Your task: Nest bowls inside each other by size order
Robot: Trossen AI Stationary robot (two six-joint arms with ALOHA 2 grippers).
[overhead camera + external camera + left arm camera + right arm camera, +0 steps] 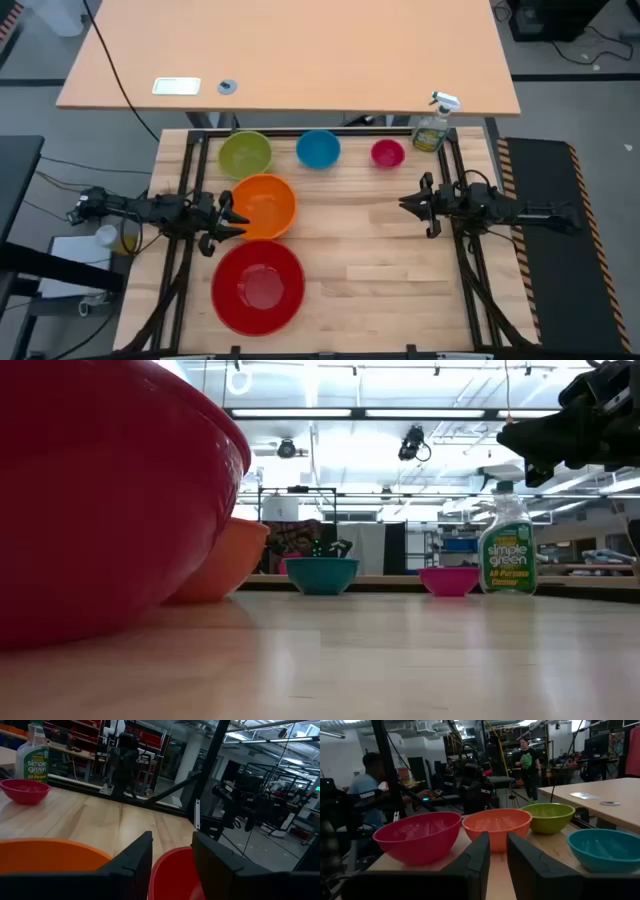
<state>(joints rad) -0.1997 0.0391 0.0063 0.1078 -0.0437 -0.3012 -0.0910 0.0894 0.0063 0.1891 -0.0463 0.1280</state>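
Observation:
Five bowls stand on their bases on the wooden table: red near the front left, orange behind it, and lime green, blue and pink in a row at the far edge. My left gripper is open above the gap between the orange bowl and the red bowl, with the red bowl showing between its fingers. My right gripper hangs above the table's right half and is open by a narrow gap. It points toward the bowls and holds nothing.
A spray bottle of yellowish cleaner stands at the far right corner beside the pink bowl. A tan desk lies beyond the far edge. Black frame rails border the table. Bare wood lies between the two grippers. People show in the room behind.

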